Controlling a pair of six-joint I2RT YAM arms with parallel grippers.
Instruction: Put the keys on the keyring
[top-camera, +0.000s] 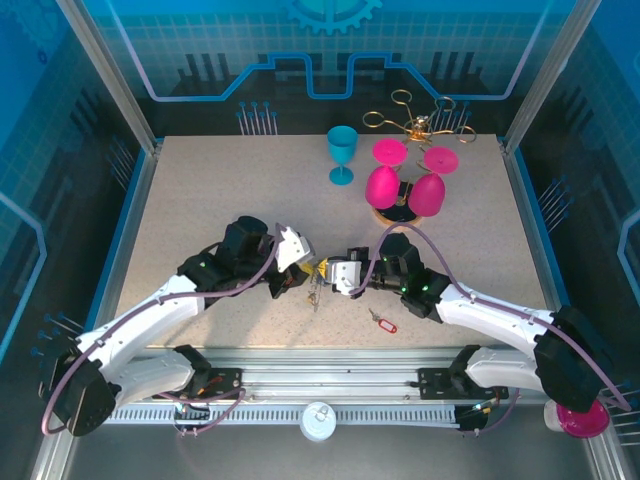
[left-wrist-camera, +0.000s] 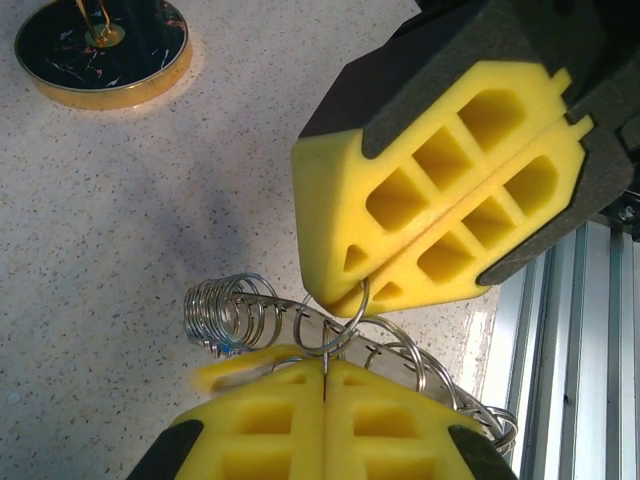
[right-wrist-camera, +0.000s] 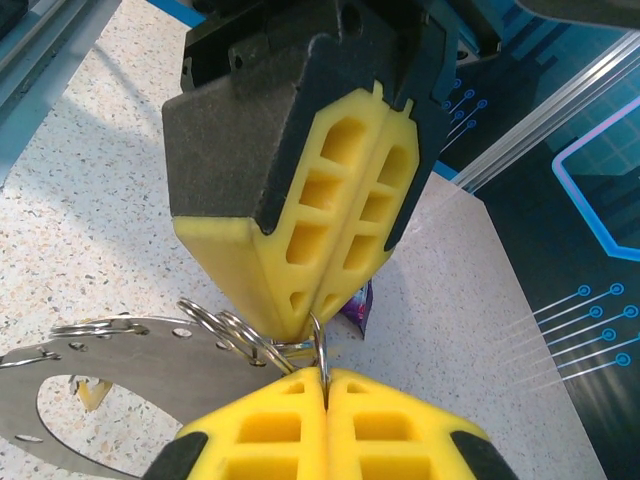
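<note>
silver coil: the keyring (left-wrist-camera: 236, 308), a springy loop of wire turns, hangs above the table (top-camera: 230, 190) directly beneath and between the two pincer tips, low enough for a ring to be worked along it.
small wire ring (left-wrist-camera: 361, 305): stands upright between the tips, looped round a turn of the coil; probably a key's own ring being threaded on.
left pincer (left-wrist-camera: 325, 380): clenched, apparently on one side of the small wire ring, likely to steady it.
right pincer (right-wrist-camera: 322, 385): clenched too, tip to tip with the left, nipping the ring's opposite side; two grips would let it be turned or pried along.
keys: a blue-purple head (right-wrist-camera: 358, 302) peeps out just behind the left pincer's tips. the red key (top-camera: 384, 323) lies loose behind the right pincer, toward its base, apart from the coil, so not yet on.
steel plate (right-wrist-camera: 110, 350): flat, perforated, hanging above the table beside the right pincer; whether it joins the coil i cannot tell.
</note>
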